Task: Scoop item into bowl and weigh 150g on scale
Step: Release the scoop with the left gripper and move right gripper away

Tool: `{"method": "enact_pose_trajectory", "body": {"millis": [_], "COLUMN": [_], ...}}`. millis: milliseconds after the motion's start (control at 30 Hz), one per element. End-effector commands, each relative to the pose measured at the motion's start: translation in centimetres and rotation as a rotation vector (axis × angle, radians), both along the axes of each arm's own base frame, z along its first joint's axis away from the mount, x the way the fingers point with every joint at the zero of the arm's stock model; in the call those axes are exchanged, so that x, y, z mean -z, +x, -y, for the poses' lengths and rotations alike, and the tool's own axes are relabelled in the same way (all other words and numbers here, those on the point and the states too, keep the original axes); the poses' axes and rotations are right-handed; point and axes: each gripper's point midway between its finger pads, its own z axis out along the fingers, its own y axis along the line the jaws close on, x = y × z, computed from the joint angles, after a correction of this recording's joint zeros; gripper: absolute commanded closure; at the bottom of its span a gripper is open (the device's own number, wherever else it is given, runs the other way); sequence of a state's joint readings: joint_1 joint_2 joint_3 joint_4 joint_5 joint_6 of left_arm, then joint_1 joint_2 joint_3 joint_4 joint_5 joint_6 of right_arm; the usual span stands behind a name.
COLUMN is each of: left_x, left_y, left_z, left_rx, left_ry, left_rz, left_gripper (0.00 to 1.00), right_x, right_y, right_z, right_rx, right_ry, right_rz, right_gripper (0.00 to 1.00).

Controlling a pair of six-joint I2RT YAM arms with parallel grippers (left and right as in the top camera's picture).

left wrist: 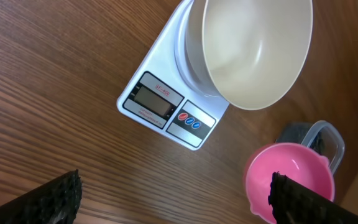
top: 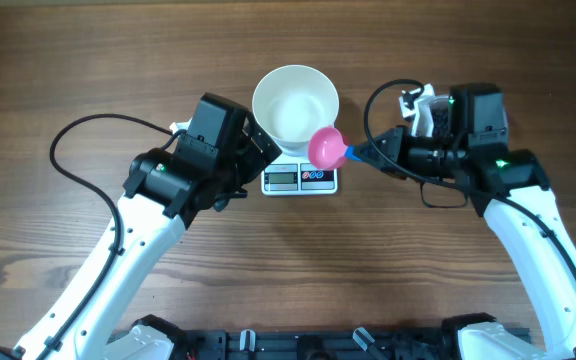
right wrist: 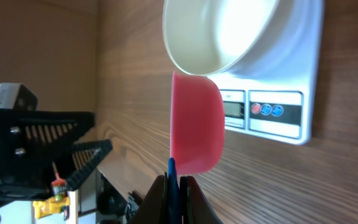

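Observation:
The white bowl (top: 295, 108) stands on the scale (top: 299, 179) and looks empty (left wrist: 253, 50). My right gripper (right wrist: 173, 186) is shut on the blue handle of a pink scoop (top: 326, 147), which hangs just off the bowl's near right rim; its cup (left wrist: 288, 177) shows nothing inside. My left gripper (left wrist: 176, 202) is open with bare table between its fingers (left wrist: 55, 199), just left of the scale and bowl (top: 259, 150). A dark mass, apparently the item (left wrist: 298, 134), shows dimly in a clear tub behind the scoop.
The clear plastic tub (left wrist: 328, 140) sits right of the scale, hidden under my right arm (top: 468, 150) in the overhead view. The scale's display (left wrist: 151, 99) and coloured buttons (left wrist: 189, 119) face the table's front. Arm cables loop over the wood on both sides.

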State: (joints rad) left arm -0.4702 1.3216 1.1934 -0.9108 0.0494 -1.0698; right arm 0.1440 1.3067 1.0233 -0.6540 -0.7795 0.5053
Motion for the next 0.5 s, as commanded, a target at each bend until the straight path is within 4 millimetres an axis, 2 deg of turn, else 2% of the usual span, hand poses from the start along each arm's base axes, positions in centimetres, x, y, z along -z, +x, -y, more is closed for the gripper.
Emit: {"method": "enact_pose_trajectory", "body": {"millis": [0,167,233,267,300,333,367,467], "left_x": [-0.2,0.2,0.1,0.1,0.2,0.2,0.2,1.1], "left_y": [-0.5,-0.8,-0.9,-1.1,-1.2,-1.3,-1.5,-1.5], "left_z": [-0.2,-0.8,-0.3,0.1,0.3,0.6,0.7,1.4], "left_rx": [0.04,0.04,0.077,0.111,0.144,0.167,0.173,0.196], "left_ry": [0.021,0.061,0.07,0.081,0.098,0.106,0.11,0.153], "left_rz": [0.006,-0.004,0.007,0.016,0.025,0.029,0.03,0.024], "left_gripper": [0.0,0.08,0.25,0.41,0.7,0.88,0.96,0.96], "right_x": [-0.8,-1.6,-2.4,-3.0,-3.4,-4.0,-4.5,-5.7], "right_y": [-0.6,-0.8,-1.1,-1.2,-1.3,-1.3,-1.3,-1.5], "right_z": [-0.1,0.1,0.5,1.0,1.4,1.9,2.4,4.2], "right_rx": [-0.052,-0.085,-0.074,-0.059,-0.047,-0.03,-0.012,0.049], "right_ry": [0.003,-0.021,-0.021,-0.021,-0.022,-0.023,-0.023,-0.032], "right_rz": [0.044,0.126,0.15,0.167,0.182,0.201,0.22,0.26], "right_gripper": [0.96,0.96,0.96,0.96,0.96,0.96,0.96,0.96]}}
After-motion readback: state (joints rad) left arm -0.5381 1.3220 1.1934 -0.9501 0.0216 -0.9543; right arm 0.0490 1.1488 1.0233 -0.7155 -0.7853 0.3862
